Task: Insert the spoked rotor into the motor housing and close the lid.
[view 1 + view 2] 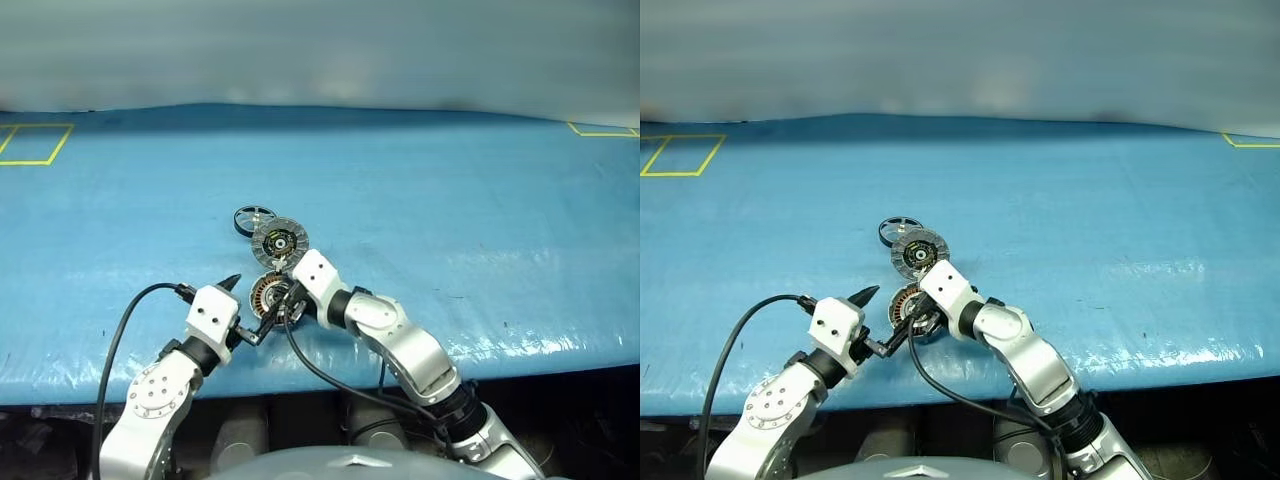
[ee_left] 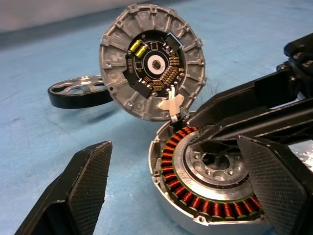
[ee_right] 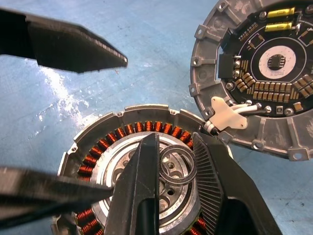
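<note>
Left gripper (image 1: 250, 306) nearest, low by the tabletop's near edge, fingers spread wide and holding nothing; one finger each side of the motor housing's near-left rim, apart from it

Motor housing (image 2: 205, 196) flat on the blue tabletop (image 1: 480, 220), close to the near edge, left of its middle. Copper windings face up around a silver hub with a dark centre hole

Right gripper (image 3: 175, 147) reaches in over the housing from the right, fingers drawn close on a small thin ring (image 3: 179, 166), held just above the hub

Lid (image 2: 151, 61) stands tilted at the housing's far rim, its circuit-board face with the segmented grey ring turned toward the near edge. A white connector with short wires sits at its lower rim, by the housing

Spoked rotor (image 2: 78, 92) lies on the tabletop just beyond the lid, toward the far-left, partly hidden behind it; contact with the lid unclear

Yellow tape outlines (image 1: 35, 143) at the far corners, well apart from the parts
</note>
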